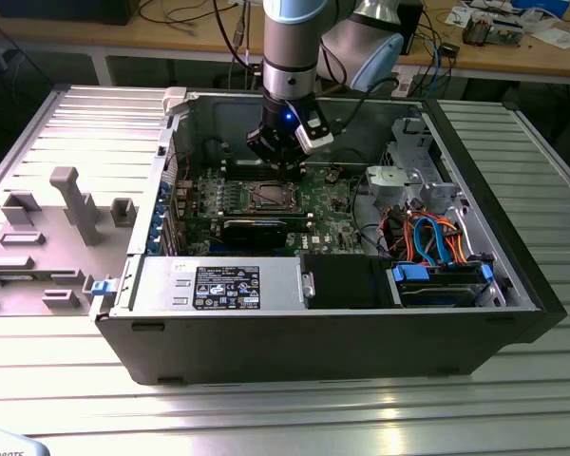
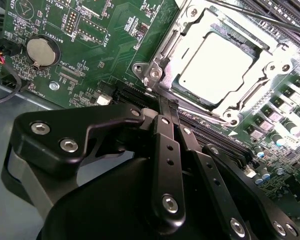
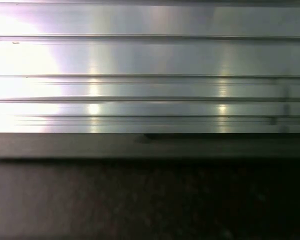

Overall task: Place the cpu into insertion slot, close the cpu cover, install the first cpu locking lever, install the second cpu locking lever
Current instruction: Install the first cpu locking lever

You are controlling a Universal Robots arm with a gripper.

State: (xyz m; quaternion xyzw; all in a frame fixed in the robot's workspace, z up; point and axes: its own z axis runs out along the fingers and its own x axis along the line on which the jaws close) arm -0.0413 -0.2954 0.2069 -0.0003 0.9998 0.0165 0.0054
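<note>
I see my gripper with its fingers pinched narrow, tips touching the corner of the cover, which frames the seated cpu.

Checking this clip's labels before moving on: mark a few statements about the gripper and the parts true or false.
1. The gripper is inside the open computer case, above the green board. True.
2. The cpu lies on the table outside the case. False: the cpu sits in the insertion slot, as the second wrist view shows.
3. A round coin cell sits on the green board. True.
4. The gripper holds the long black expansion card. False: the expansion card is seated on the green board, apart from the gripper.
</note>
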